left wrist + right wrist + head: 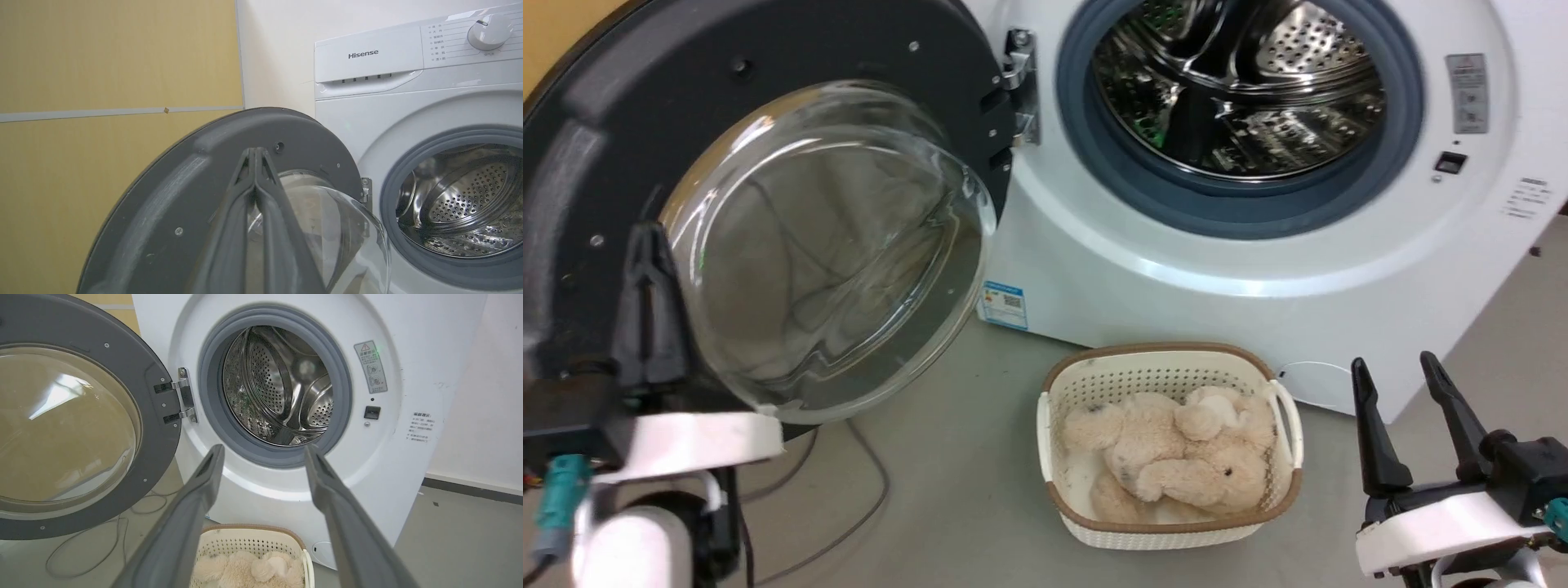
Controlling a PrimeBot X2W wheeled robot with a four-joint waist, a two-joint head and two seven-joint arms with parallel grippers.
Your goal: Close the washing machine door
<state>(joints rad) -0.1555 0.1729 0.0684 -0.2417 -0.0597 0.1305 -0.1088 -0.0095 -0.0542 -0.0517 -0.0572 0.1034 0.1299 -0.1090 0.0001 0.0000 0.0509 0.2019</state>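
Jaws of the left gripper [647, 233] are pressed together, their tips over the black rim of the washing machine door [768, 49], which stands swung wide open; contact is unclear. Jaws of the right gripper [1392, 363] are apart, the washing machine [1176, 286] ahead of them, a basket [1168, 349] holding a plush toy [1176, 457] just to their left.
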